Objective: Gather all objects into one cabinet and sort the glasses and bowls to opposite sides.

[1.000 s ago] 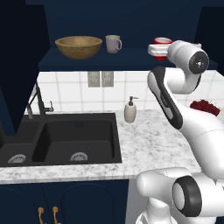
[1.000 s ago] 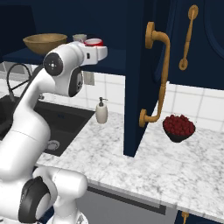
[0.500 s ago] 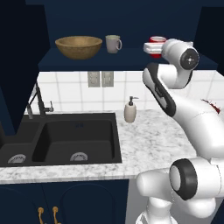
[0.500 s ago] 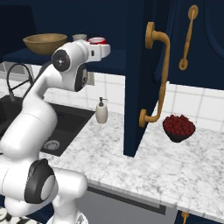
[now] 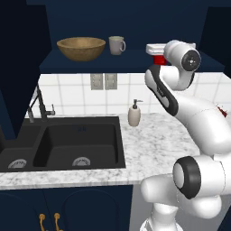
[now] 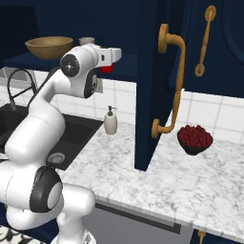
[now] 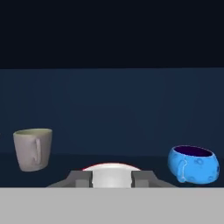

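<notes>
Directly below and between the tips of the gripper (image 7: 112,178), the red cup (image 7: 111,167) shows only as a curved rim. In the left base view the red cup (image 5: 159,58) sits under the white hand at the shelf edge of the cabinet (image 5: 135,65). Whether the jaws are clamped on it or merely straddle it cannot be told.

To the gripper's left stands the mug (image 7: 33,148), upright, handle facing the camera. To its right, near, is the blue vessel (image 7: 193,163). The wooden bowl (image 5: 81,48) lies well beyond the mug, at the far left of the shelf.

Judgement: the cup is probably light, rigid and smooth-walled, so prone to slipping. Grasp it across the wall just below the rim, jaws square.
</notes>
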